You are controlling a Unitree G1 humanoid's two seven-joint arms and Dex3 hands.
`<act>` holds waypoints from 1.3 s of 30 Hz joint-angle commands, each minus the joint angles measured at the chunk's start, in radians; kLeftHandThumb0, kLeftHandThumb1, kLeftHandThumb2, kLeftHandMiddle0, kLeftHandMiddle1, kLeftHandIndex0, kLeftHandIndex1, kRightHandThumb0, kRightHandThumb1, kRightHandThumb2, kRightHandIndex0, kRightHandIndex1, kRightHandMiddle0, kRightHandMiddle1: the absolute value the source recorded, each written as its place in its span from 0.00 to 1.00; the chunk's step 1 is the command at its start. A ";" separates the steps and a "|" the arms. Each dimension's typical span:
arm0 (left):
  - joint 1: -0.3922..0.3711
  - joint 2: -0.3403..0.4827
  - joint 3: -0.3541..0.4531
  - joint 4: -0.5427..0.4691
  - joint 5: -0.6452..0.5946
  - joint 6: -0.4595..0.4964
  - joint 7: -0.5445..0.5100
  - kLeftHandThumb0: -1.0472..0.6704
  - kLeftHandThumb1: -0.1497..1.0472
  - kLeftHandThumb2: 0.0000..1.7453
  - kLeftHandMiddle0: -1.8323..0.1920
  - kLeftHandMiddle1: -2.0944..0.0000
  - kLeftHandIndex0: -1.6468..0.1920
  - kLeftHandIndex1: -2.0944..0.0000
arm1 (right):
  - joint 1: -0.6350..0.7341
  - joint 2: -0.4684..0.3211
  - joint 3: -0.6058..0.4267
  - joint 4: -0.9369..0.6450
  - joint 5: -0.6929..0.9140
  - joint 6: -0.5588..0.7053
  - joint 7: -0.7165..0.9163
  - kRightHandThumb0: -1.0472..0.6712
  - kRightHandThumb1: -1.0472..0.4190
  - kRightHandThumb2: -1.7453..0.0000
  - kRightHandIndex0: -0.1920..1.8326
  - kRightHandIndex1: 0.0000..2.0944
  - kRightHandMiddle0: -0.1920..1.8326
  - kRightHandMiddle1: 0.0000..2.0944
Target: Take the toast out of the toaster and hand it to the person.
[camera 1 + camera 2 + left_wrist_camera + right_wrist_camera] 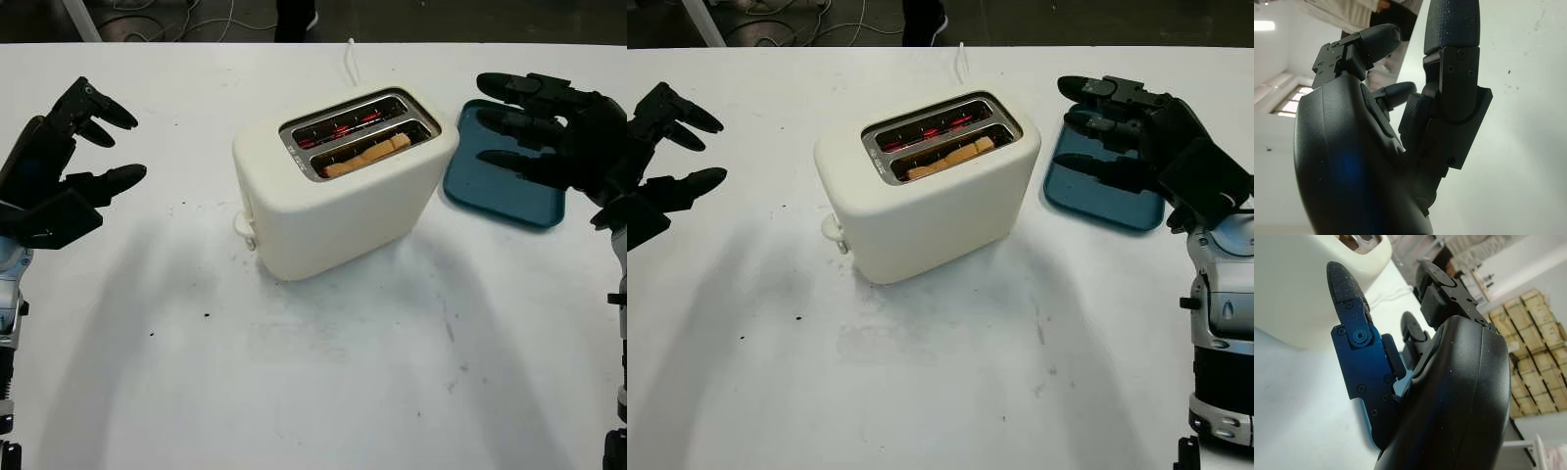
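Over at the left edge of the white table, the robot's black left hand hangs open above the surface, holding nothing, its arm cut off by the frame. In the middle stands the cream two-slot plastic toaster; a golden-brown slice of toast sits low in the nearer slot, mostly hidden, elements glowing red behind. At the right, the black right hand is open and empty over a flat dark-teal tray.
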 commanded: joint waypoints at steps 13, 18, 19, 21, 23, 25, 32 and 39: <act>0.018 -0.005 0.007 -0.010 -0.002 0.004 -0.001 0.00 0.89 0.24 0.91 0.19 0.90 0.27 | 0.003 -0.005 -0.005 -0.002 0.010 -0.010 0.001 0.25 0.17 1.00 0.36 0.00 0.35 0.00; 0.019 -0.005 0.006 -0.012 0.000 0.005 0.001 0.00 0.89 0.24 0.91 0.18 0.90 0.27 | 0.003 -0.005 -0.005 -0.005 0.012 -0.003 0.002 0.25 0.16 1.00 0.36 0.00 0.35 0.00; 0.018 -0.005 0.006 -0.010 0.000 0.003 0.000 0.00 0.89 0.24 0.91 0.19 0.90 0.27 | 0.002 -0.004 -0.005 -0.006 0.012 -0.001 0.001 0.25 0.17 1.00 0.36 0.00 0.35 0.00; 0.016 -0.004 0.005 -0.003 0.000 -0.005 0.000 0.00 0.89 0.25 0.91 0.19 0.90 0.27 | 0.002 -0.004 -0.006 -0.005 0.015 0.001 0.002 0.25 0.17 1.00 0.35 0.00 0.34 0.00; 0.016 -0.005 0.005 -0.002 -0.001 -0.004 0.000 0.00 0.89 0.25 0.91 0.19 0.90 0.27 | 0.001 -0.006 -0.005 0.003 0.011 -0.015 0.004 0.25 0.17 1.00 0.36 0.00 0.35 0.00; 0.015 -0.006 0.006 -0.003 -0.004 -0.003 -0.001 0.00 0.89 0.25 0.91 0.19 0.90 0.27 | 0.001 -0.006 -0.005 0.002 0.010 -0.014 0.003 0.25 0.17 1.00 0.36 0.00 0.35 0.00; 0.013 -0.005 0.006 -0.002 -0.005 -0.004 -0.003 0.00 0.89 0.24 0.91 0.20 0.90 0.27 | 0.001 -0.004 -0.003 0.000 0.003 -0.017 -0.004 0.25 0.17 1.00 0.36 0.00 0.35 0.00; 0.013 -0.005 0.005 -0.004 -0.006 0.001 -0.005 0.00 0.89 0.24 0.91 0.20 0.90 0.27 | 0.001 -0.005 -0.002 -0.008 0.002 -0.002 -0.007 0.25 0.17 1.00 0.36 0.00 0.35 0.00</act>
